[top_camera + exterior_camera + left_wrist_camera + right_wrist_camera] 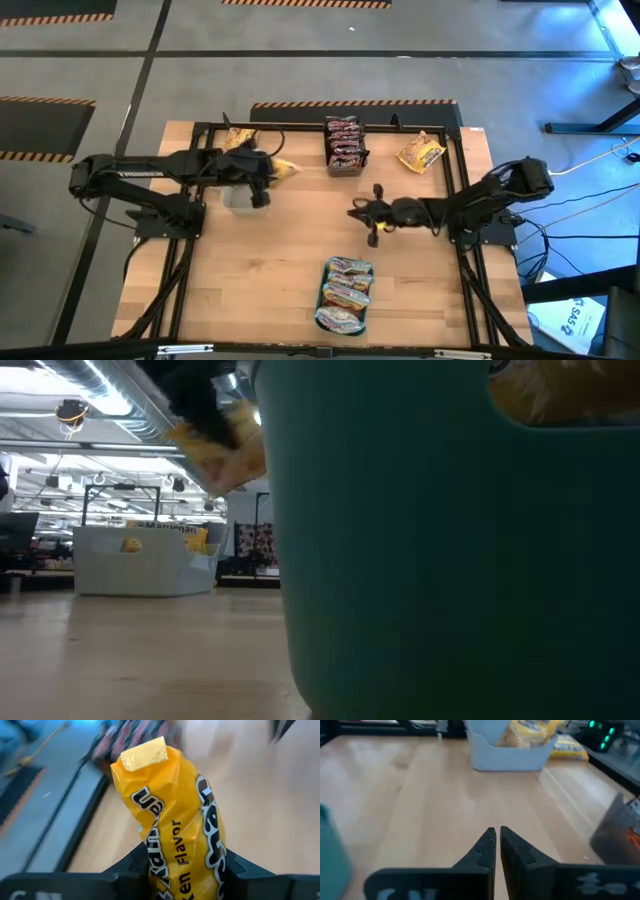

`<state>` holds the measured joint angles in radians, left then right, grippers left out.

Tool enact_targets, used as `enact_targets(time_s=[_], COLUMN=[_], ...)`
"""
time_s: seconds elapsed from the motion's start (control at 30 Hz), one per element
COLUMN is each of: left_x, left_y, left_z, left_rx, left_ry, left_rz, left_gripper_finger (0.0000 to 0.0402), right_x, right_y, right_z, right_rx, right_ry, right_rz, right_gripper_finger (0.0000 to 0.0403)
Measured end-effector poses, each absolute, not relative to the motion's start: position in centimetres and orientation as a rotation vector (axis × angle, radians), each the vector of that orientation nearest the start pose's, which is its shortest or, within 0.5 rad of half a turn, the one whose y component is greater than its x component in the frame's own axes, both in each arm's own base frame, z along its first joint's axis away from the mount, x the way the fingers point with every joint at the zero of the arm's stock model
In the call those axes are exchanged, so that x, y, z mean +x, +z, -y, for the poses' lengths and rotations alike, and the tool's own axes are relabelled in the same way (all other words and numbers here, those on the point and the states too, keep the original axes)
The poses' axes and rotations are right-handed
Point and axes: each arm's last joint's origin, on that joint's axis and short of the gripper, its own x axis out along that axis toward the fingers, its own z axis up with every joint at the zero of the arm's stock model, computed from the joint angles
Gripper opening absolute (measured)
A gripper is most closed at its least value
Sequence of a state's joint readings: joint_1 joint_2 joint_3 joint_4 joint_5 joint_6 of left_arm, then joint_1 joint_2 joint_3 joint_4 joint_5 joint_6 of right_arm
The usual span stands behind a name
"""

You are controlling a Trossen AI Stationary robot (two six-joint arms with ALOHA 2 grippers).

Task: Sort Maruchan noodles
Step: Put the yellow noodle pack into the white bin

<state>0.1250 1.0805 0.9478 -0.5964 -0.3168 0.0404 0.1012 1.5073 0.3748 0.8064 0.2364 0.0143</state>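
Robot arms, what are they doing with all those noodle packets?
They are sorting ramen packets into tubs. The left gripper is pinching a yellow packet and holding it up above the clear tub on the left side of the table. The right gripper is shut with nothing in it, waiting low over the middle of the table. A teal tray near the front already holds pale packets, dark packets are stacked at the back, and another yellow packet lies loose at the back right.

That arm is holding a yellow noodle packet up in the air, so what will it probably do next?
Probably lower it into the clear grey plastic tub. The left gripper is shut on the yellow plastic noodle packet just beside that tub, which already holds yellow packets.
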Motion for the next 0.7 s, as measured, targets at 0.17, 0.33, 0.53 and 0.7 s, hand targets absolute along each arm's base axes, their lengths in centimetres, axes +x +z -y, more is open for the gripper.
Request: enact_targets(time_s=[0.17,0.33,0.53,0.7], left_x=[19.0,18.1,18.6,19.2], left_y=[28.7,27.7,26.1,23.9], left_z=[-4.8,-6.5,-8.2,-9.0], left_rx=[0.150,0.052,-0.022,-0.012], left_ry=[0.465,0.445,0.437,0.369], left_rz=[-1.006,-1.142,-1.239,-1.352], left_gripper_finger=[0.0117,0.0118,0.0118,0.0118], right_x=[25.9,27.2,28.8,28.8], right_y=[12.9,13.2,14.6,14.3], right_z=[0.8,2.4,2.3,2.1], right_rx=[-0.007,0.008,-0.038,-0.032], right_ry=[-0.149,-0.188,-0.130,-0.079], right_rz=[-0.359,-0.346,-0.306,-0.348], right_gripper_finger=[0.0012,0.0012,0.0012,0.0012])
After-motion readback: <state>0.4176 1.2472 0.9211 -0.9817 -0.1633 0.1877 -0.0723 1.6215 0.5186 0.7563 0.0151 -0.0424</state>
